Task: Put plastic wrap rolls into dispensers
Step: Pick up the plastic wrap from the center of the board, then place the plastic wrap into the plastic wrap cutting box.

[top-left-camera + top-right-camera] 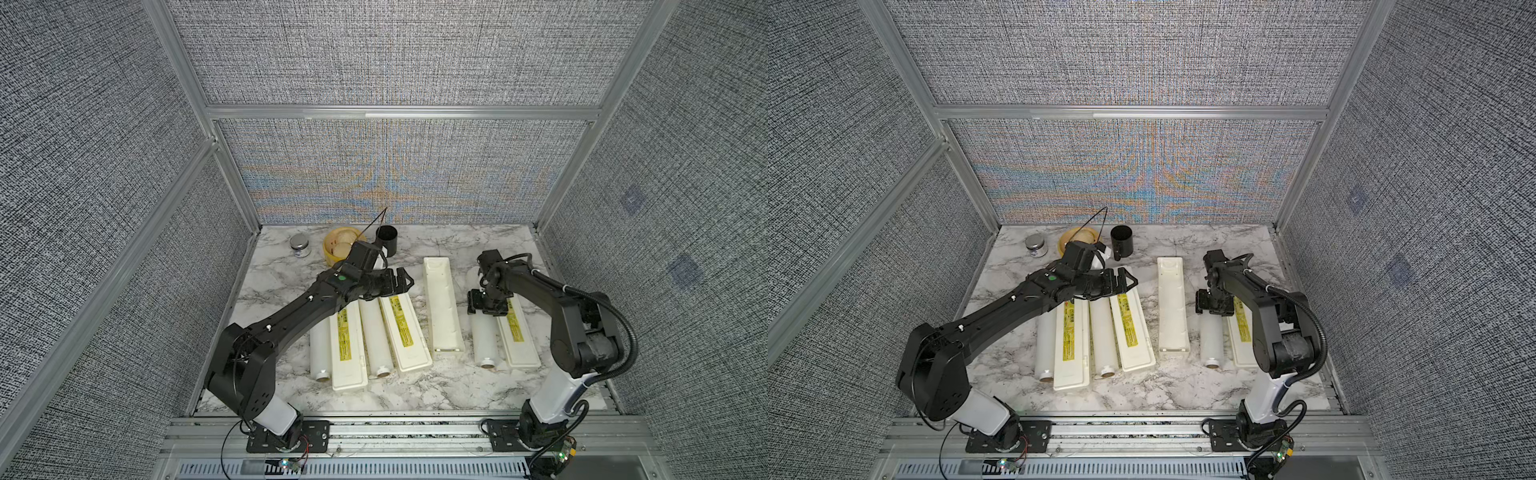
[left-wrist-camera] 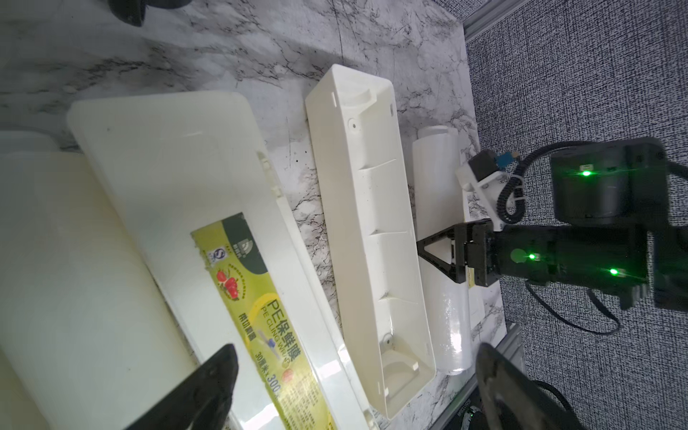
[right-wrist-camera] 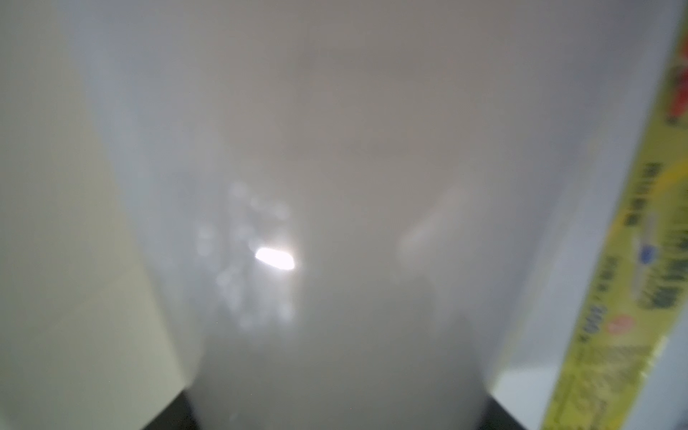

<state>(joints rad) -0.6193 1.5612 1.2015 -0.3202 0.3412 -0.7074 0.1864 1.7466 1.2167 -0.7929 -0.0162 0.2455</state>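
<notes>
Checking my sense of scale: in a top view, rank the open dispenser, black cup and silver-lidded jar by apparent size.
1. Open dispenser, by far the largest.
2. Black cup.
3. Jar, smallest. Cup and jar look close in size, and both stand farther back.

Front strip of worktop (image 1: 415,395) bare, a clear run side to side. Narrow bare lanes on either side of the lidless dispenser (image 1: 442,307). Left block is rolls (image 1: 376,332) and closed dispensers (image 1: 349,349) packed touching, with the left arm (image 1: 299,316) slung over them. Back-left corner crowded by jar (image 1: 300,245), basket (image 1: 338,245) and black cup (image 1: 387,241). Back right bare.
</notes>
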